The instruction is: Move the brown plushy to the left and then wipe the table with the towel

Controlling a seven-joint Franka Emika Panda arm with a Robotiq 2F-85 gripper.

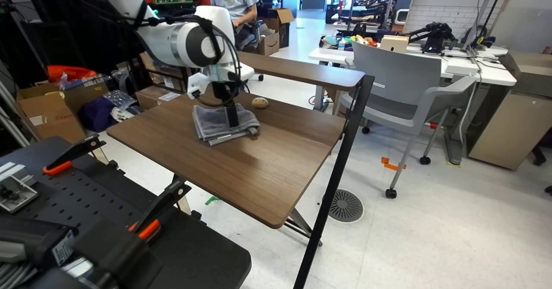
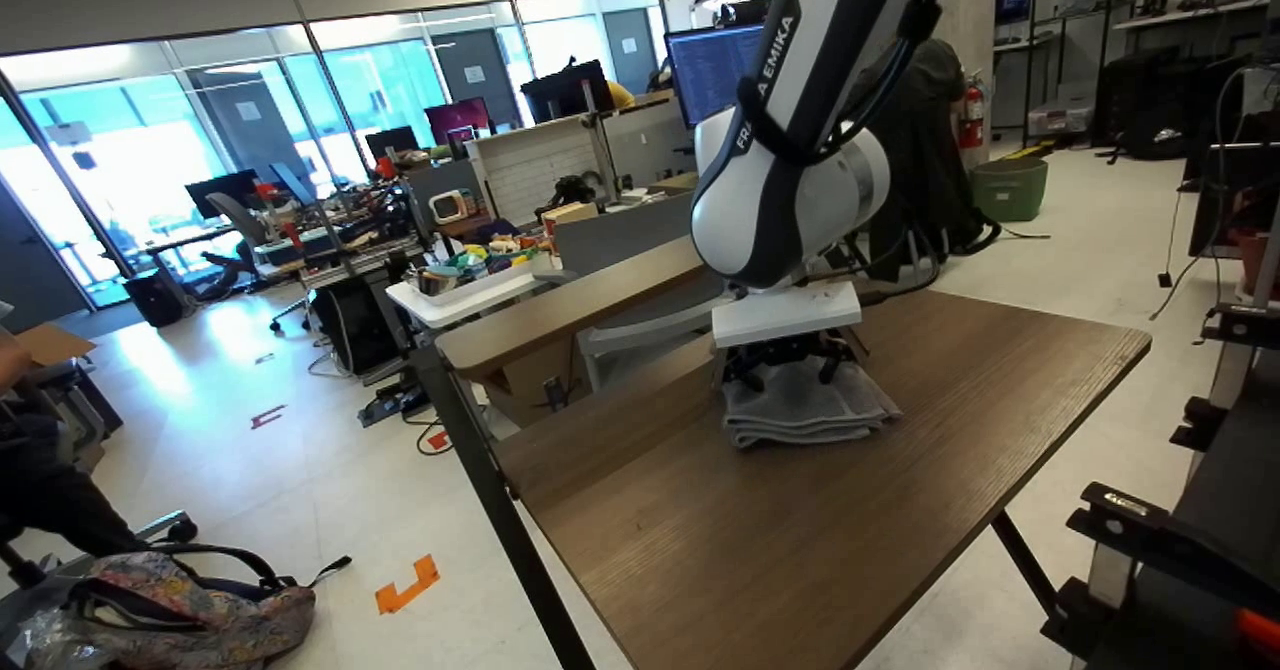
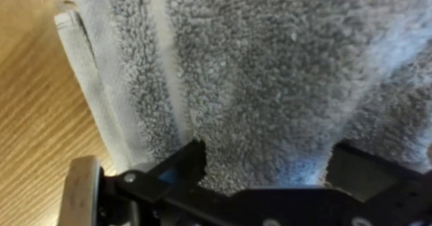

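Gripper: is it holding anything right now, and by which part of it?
Nothing is held: the gripper is open, its jaws wide apart, with the gray towel lying unclamped between them.

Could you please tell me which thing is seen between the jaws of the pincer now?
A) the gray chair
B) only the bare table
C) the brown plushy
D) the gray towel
D: the wrist view shows the open pincer at the gray towel, whose cloth fills the gap between its jaws, while in an exterior view the brown plushy lies apart on the table.
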